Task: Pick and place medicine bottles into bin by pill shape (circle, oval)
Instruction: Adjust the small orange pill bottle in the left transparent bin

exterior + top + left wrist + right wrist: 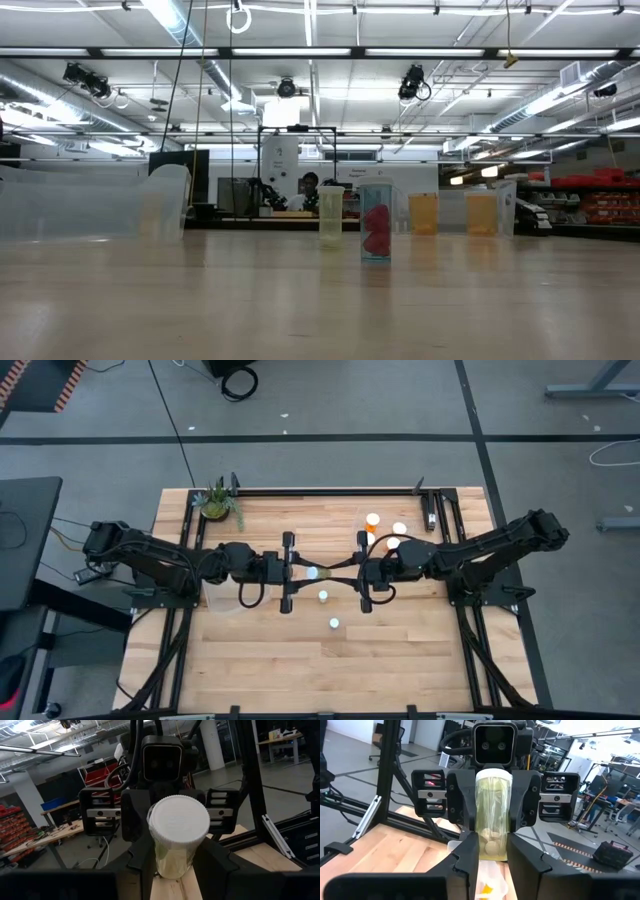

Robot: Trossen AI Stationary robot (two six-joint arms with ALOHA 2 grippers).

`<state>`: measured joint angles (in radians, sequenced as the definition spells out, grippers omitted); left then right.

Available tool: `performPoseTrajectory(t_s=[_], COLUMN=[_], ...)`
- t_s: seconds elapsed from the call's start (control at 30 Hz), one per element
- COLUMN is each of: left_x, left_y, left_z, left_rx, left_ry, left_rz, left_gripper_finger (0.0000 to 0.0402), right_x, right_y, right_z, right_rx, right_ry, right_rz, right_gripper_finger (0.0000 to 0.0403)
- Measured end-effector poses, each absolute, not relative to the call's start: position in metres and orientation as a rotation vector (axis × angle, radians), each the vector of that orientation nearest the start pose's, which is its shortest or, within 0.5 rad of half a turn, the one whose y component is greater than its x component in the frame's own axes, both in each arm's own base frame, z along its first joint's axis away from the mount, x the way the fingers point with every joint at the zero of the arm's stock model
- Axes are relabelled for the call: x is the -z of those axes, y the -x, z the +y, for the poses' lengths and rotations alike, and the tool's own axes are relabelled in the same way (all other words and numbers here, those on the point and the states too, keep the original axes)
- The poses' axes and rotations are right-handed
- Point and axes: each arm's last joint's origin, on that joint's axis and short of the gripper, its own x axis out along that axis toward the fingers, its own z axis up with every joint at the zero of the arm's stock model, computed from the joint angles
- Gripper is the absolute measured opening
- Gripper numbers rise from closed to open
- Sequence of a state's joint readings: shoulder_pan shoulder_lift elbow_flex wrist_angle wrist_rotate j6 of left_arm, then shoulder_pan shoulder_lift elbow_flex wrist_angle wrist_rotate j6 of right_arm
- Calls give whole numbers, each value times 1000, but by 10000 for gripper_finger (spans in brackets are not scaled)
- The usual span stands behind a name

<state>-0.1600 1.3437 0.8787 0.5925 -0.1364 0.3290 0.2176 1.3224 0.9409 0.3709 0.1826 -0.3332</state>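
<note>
A medicine bottle [313, 572] with a white cap [179, 824] and a clear, pale yellowish body [493, 810] hangs above the table's middle, between my two grippers. They face each other. My left gripper [175, 876] comes from the table's left and is shut on the bottle. My right gripper [493, 870] comes from the right, and its fingers close on the bottle's lower end. Pale pills [492, 845] lie in the bottle's bottom. Other medicine bottles stand on the table: white-capped ones [323, 596] [334, 623] near the middle and orange ones [372, 520] at the far right. My left gripper pinches the bottle's body [481, 805] between its two fingers, one on each side, below the cap. The fingers [457, 805] reach in level from the table's left. The bottle is lifted clear of the table, cap end up. My right gripper has its two fingers [466, 865] on either side of the bottle's lower end [492, 855], where the pills lie. The fingers come in level from the table's right, below the left gripper's fingers.
A small potted plant [215, 503] stands at the far left corner. A clear bin [90, 205] sits on the table's left side. In the low view a clear bottle with red pills [376, 228] and orange bottles [423, 213] stand upright. The table's near half [330, 670] is bare wood.
</note>
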Motion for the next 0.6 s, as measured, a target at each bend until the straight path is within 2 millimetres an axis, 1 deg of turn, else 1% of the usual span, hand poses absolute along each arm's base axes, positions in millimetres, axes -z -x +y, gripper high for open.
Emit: performPoseTrajectory(t_s=[0.27, 0.33, 0.47, 0.6], left_x=[-314, -313, -308, -301], left_y=[-299, -299, -299, -302], left_z=[-44, -44, -45, -49], left_rx=[-1, -10, 5, 26], left_ry=[-331, -329, -320, -339], left_rz=[-106, -92, -39, -5], left_gripper_finger=[122, 122, 121, 121], right_x=[-320, -318, -312, -308], right_y=[-292, -291, -289, -288], right_z=[63, 65, 68, 67], right_rx=[45, 81, 109, 95], right_ry=[357, 379, 415, 384], right_rz=[68, 97, 158, 201], right_gripper_finger=[100, 107, 143, 191])
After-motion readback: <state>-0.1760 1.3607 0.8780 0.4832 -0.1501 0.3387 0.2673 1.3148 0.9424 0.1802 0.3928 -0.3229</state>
